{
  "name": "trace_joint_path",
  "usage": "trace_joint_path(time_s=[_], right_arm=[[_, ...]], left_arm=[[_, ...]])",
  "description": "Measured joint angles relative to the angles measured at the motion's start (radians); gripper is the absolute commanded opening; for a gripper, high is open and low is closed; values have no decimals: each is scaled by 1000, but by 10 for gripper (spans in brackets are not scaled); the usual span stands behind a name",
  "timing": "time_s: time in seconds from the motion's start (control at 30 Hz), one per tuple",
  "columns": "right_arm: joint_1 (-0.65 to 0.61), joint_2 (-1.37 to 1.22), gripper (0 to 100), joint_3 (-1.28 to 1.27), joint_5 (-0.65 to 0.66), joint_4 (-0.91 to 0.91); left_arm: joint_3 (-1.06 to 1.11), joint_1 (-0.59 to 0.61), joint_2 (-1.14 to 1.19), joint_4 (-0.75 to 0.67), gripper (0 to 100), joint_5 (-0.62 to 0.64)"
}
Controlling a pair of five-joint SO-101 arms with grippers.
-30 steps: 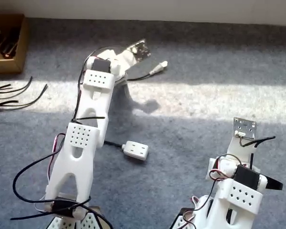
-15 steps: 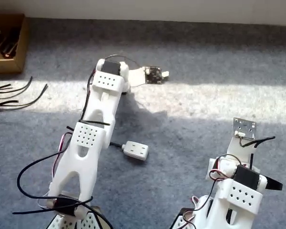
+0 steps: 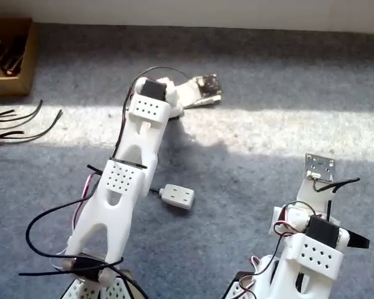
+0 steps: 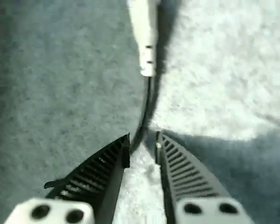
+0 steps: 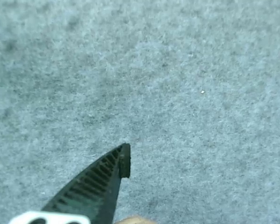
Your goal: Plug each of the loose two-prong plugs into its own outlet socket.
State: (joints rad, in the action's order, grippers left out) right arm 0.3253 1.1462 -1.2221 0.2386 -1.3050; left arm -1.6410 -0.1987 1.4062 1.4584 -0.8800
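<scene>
Straddling a black cord (image 4: 147, 102), the left gripper (image 4: 143, 147) sits low over the grey carpet (image 5: 200, 56) with its fingers (image 4: 113, 161) narrowly parted; the cord runs between the tips and seems not to be clamped. A white two-prong plug (image 4: 144, 42) lies on the carpet just beyond them, at the cord's end. From above, this arm stretches toward the far edge, and the white outlet block (image 3: 177, 196) lies beside its forearm, well apart from the plug. The right gripper (image 3: 320, 167) hangs near its base, fingers (image 5: 123, 161) apart over bare carpet. A wooden box (image 3: 12, 56) and loose black wires (image 3: 25, 121) lie far left.
</scene>
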Motion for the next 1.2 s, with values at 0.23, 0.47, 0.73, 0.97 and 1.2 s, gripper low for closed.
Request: trace_joint_path(time_s=[0.23,0.47,0.73,0.97,1.2], right_arm=[[0,0,666,0,0,0],[-2,0,666,0,0,0],[-2,0,666,0,0,0],[-2,0,666,0,0,0],[-2,0,666,0,0,0]], left_arm=[[0,-11,44,-207,294,97],[15,-11,84,-324,185,52],[57,-28,135,-354,4,-135],[28,-28,138,-356,5,-152],[8,-18,20,-170,5,-51]])
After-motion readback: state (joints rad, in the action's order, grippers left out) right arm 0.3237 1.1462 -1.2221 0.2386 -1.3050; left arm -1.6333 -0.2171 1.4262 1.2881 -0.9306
